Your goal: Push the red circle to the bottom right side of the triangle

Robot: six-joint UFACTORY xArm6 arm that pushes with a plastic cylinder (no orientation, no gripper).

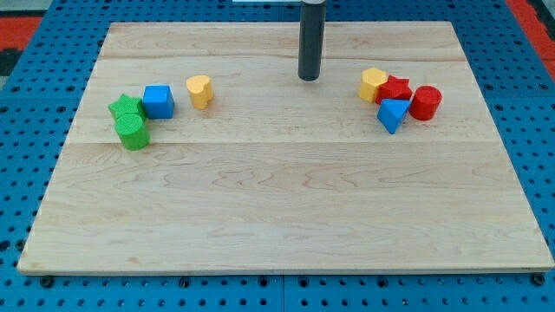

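Approach step — my tip (pixel 310 78) well left of red circle (pixel 426 102) beside blue triangle (pixel 393 114); no fingers, bare rod — next, nudge circle down.

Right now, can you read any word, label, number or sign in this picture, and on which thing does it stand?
None: no text can be read anywhere in this view.
The wooden board shows only wood grain.
The blocks, for example the red circle and the blue triangle, are plain coloured.
The rod above my tip is plain dark.
The blue pegboard shows only holes.
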